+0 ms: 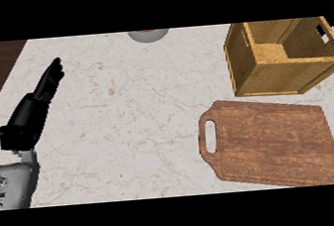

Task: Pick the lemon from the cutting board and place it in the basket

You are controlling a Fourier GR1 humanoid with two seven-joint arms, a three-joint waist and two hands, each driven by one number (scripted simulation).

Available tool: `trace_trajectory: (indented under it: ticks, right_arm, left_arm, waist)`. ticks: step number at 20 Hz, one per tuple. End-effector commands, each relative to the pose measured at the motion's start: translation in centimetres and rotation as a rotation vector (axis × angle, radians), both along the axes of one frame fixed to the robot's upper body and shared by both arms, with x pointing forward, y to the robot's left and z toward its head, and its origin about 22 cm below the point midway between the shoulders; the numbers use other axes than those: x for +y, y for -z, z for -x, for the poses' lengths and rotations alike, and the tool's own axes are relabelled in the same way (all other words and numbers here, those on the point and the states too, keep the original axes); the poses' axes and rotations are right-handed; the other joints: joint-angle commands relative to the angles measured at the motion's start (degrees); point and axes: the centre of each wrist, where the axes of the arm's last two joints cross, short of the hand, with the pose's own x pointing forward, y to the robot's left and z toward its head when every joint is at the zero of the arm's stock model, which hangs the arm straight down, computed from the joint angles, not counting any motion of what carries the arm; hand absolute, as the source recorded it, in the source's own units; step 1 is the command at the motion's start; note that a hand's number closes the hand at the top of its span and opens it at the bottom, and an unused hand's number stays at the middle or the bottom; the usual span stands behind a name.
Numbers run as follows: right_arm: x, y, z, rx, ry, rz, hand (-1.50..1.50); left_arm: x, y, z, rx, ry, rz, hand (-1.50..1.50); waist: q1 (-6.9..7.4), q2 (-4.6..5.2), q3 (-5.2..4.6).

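Black left hand point(34, 106) at far left over white marble counter point(126, 113), fingers straight, released, holding nothing. Grey round object point(148, 35) cut off at top edge, unidentifiable. Brown wooden cutting board point(275, 143), handle slot leftward. Woven wicker basket point(265, 72), right corner cropped. Task's lemon: location, long axis cannot tell.

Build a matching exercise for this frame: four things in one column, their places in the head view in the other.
Things:
1. left hand
2. basket
3. cutting board
4. grey round object

Places:
A. top edge, middle
B. lower right
C. left side, fingers straight
D. upper right

Pairs: 1-C, 2-D, 3-B, 4-A
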Motion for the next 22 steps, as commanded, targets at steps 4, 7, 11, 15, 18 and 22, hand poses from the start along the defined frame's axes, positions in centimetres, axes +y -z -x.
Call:
trace_trajectory:
  ticks: [4, 7, 11, 15, 18, 22]
  right_arm:
    - [6.9, -2.5, -4.3, 0.085, -0.104, 0.02, 1.5]
    - [8.2, -2.1, -5.4, 0.149, -0.095, 0.023, 1.5]
    - [11.1, -0.4, -6.7, 0.223, -0.141, 0.124, 1.5]
    - [12.3, -1.1, -7.4, 0.301, -0.122, 0.151, 1.5]
    - [14.1, 0.0, -7.8, 0.332, -0.103, 0.236, 1.5]
    - [13.1, 0.8, -7.4, 0.302, -0.025, 0.467, 1.5]
  left_arm:
    - [-0.2, 0.3, 0.4, 0.003, -0.024, 0.023, 0.0]
    - [-0.8, 0.0, -0.4, -0.004, -0.021, 0.003, 0.0]
    - [0.1, -0.7, 0.1, 0.002, -0.038, 0.007, 0.0]
    - [0.1, -0.6, -0.4, 0.002, -0.037, -0.008, 0.0]
    - [1.0, 1.2, 1.6, 0.013, -0.051, -0.009, 0.0]
    - [0.0, -0.5, 0.1, -0.001, -0.025, 0.002, 0.0]
  waist:
    - [-0.96, -0.42, -0.06]
    - [-0.72, -0.11, -0.05]
    - [-1.71, -0.51, -0.06]
    - [-1.12, -0.17, -0.05]
    - [-2.1, -0.79, -0.08]
    - [-1.46, -0.24, -0.03]
